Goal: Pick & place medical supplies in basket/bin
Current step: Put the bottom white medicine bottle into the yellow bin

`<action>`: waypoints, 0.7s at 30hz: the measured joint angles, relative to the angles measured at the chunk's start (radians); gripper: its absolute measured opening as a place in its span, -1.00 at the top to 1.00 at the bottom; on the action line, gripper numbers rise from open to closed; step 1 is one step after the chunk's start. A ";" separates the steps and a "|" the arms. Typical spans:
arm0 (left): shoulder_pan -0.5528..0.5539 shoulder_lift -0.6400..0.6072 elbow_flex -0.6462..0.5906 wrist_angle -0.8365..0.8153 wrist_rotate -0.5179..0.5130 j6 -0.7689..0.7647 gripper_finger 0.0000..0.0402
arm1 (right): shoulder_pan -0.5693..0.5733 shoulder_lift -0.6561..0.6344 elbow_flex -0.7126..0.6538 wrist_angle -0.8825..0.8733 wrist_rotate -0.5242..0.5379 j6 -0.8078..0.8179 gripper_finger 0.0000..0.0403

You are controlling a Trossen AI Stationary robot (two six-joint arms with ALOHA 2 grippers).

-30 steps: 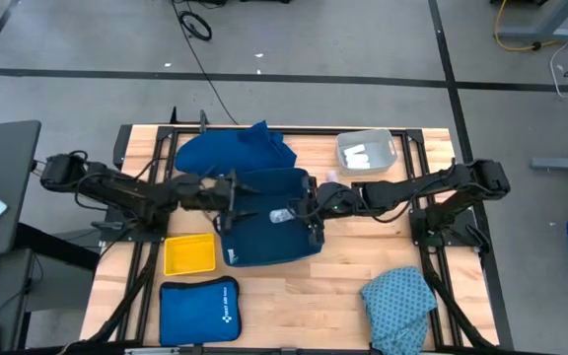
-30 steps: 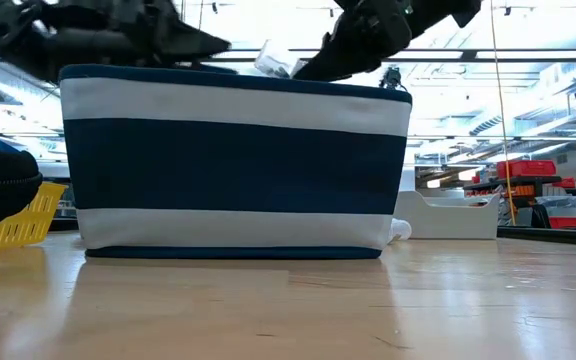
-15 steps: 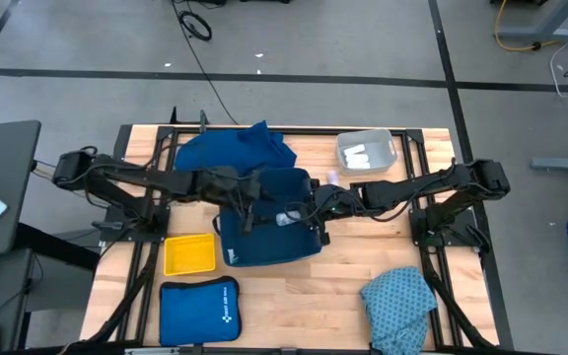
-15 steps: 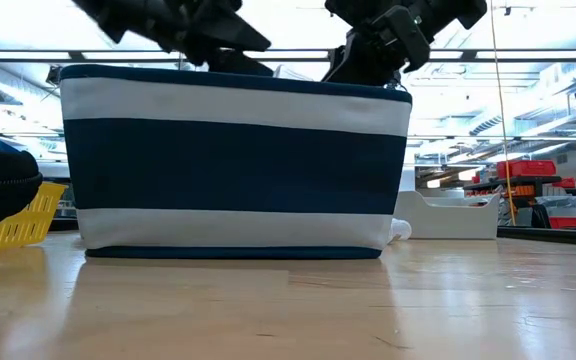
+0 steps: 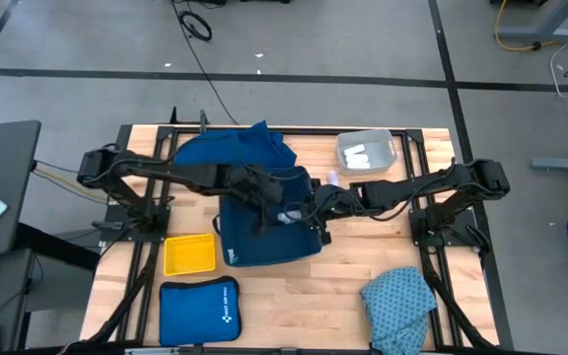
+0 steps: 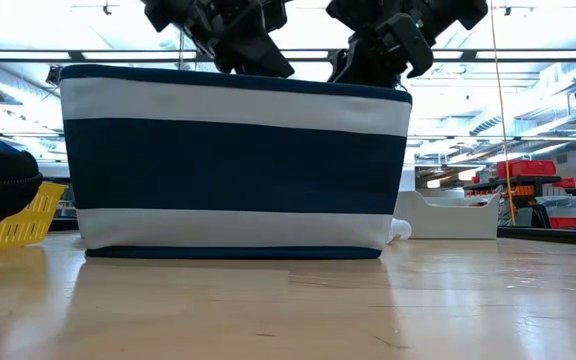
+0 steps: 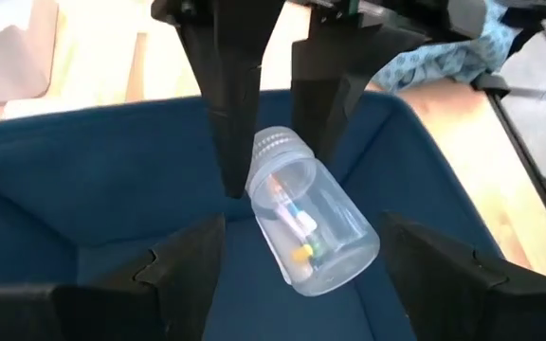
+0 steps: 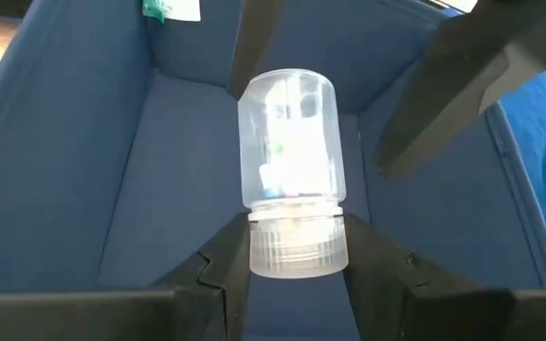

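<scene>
A small clear jar (image 7: 320, 237) with a ribbed lid and small items inside hangs within the dark-blue, white-striped basket (image 6: 233, 160) at the table's middle. My right gripper (image 8: 297, 237) reaches in from the table's right and is shut on the jar. My left gripper (image 7: 301, 237) comes in from the left and is open; its fingers stand on either side of the jar's body, apart from it. In the high view both grippers meet over the basket (image 5: 264, 247), the jar (image 5: 286, 215) between them. The low view hides the jar behind the basket wall. My right gripper pinches the jar's ribbed lid (image 8: 297, 248) between its two fingers (image 8: 226, 270), one on each side. The jar's body points away from the fingers toward my left gripper. It is lifted clear above the basket floor, tilted.
A dark-blue cloth (image 5: 235, 148) lies behind the basket. A clear bin (image 5: 366, 151) with white rolls sits at the far right. A yellow tray (image 5: 189, 253) and a blue zip pouch (image 5: 198, 306) lie near left. A teal speckled cloth (image 5: 399, 301) hangs at the near right edge.
My left gripper has moved toward the table's right, over the basket and up to the jar, staying open. My right gripper has gone down a little with the jar, which no longer shows above the basket rim in the low view.
</scene>
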 joint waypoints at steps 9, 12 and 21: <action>0.015 0.102 0.083 -0.098 0.041 0.002 -0.39 | 0.000 0.000 0.000 0.002 0.004 -0.008 0.33; 0.015 0.125 0.088 -0.101 0.041 0.006 -0.39 | 0.000 0.000 0.000 0.010 0.008 -0.016 0.33; 0.014 0.127 0.090 -0.086 0.018 0.018 -0.34 | 0.000 0.000 0.000 0.012 0.010 -0.022 0.33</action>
